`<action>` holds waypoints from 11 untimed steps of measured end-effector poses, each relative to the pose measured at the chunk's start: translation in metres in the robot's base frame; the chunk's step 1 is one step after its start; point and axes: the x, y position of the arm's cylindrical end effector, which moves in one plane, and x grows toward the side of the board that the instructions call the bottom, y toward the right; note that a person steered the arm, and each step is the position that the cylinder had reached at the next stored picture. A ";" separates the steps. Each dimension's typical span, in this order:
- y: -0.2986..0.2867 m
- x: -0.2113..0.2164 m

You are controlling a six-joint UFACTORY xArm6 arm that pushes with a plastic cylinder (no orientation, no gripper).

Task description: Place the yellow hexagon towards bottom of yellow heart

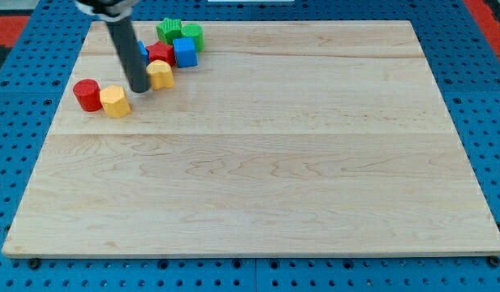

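The yellow hexagon [114, 101] lies near the board's upper left, touching a red cylinder [87, 95] on its left. The yellow heart [161, 75] lies up and to the right of the hexagon. My tip [140, 88] stands between the two yellow blocks, close to the heart's left side and just up-right of the hexagon. The dark rod rises from there to the view's top.
A cluster sits above the heart: a red block [160, 54], a blue cube [185, 52], a green block [169, 32], a green cylinder [192, 35] and a blue block [143, 50] partly hidden behind the rod. The wooden board [258, 162] rests on a blue pegboard.
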 end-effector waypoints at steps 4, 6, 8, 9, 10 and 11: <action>0.055 0.036; -0.105 0.160; -0.153 0.147; -0.143 0.091; -0.109 0.051; -0.045 0.030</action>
